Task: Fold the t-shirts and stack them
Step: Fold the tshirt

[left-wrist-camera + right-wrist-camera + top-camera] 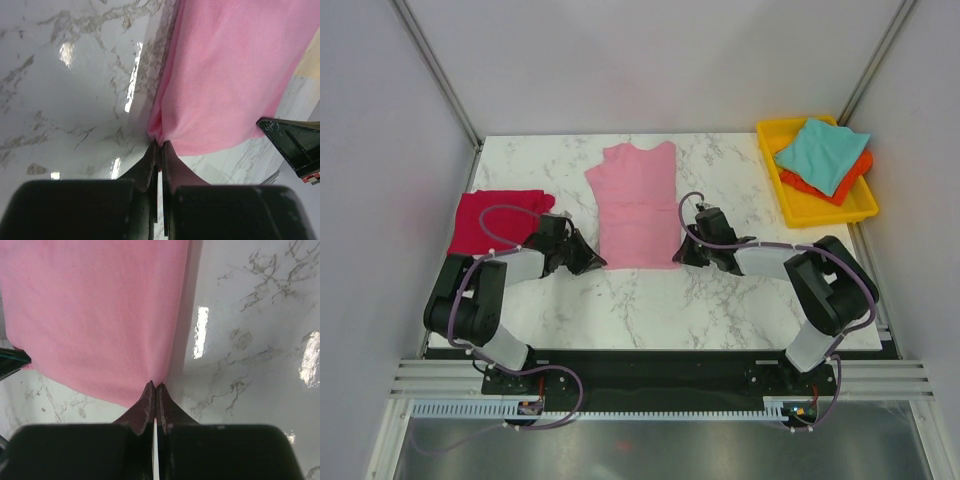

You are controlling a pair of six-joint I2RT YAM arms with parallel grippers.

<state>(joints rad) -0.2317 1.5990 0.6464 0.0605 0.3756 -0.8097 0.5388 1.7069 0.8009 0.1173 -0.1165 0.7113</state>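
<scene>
The light pink t-shirt lies as a long narrow strip at the table's middle, sleeves folded in, collar far. My left gripper is shut on its near left corner. My right gripper is shut on its near right corner. The crimson red t-shirt lies folded at the left, behind the left arm. The teal t-shirt rests on the orange t-shirt in the tray.
A yellow plastic tray stands at the back right corner. The right gripper's tip shows at the edge of the left wrist view. Grey walls close in the marble table on three sides.
</scene>
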